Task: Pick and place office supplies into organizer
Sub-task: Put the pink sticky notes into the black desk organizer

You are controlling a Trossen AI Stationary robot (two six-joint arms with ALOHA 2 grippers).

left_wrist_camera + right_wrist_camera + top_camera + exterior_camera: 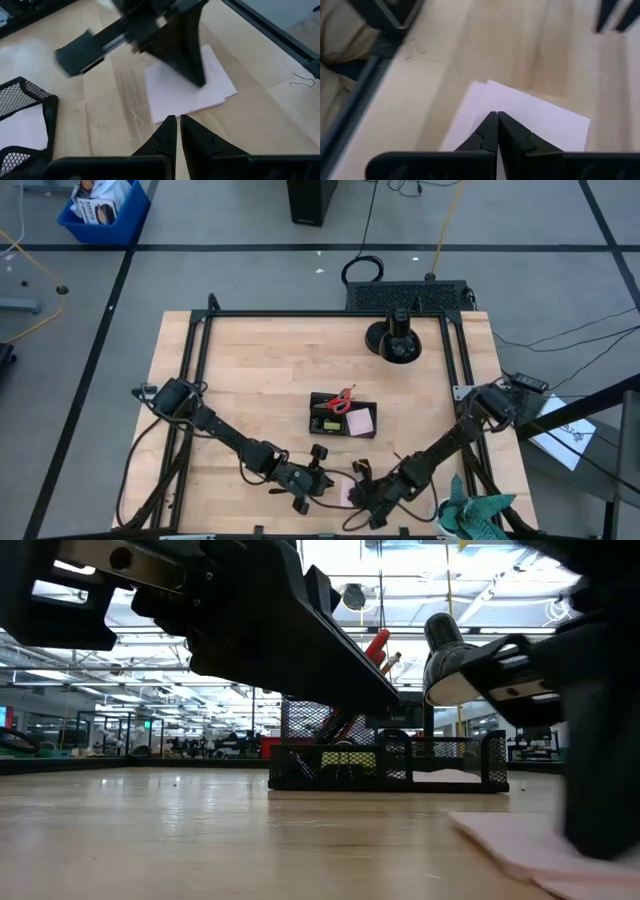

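Right gripper (497, 116) angled down at bottom centre, fingers closed, tips on pink sticky-note pad (535, 120), perhaps pinching it.

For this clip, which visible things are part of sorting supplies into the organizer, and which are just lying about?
Part of the job:
- black mesh organizer
- red-handled scissors, in the organizer
- pink sticky-note pad, in the organizer
- loose pink sticky notes, under the right gripper

Lying about:
- teal-green cloth
- round black stand
- wire clip

Sticky-note pad (540, 845) — blurred, partly covered by the right hand (358, 492) (low view) — runs off-frame.
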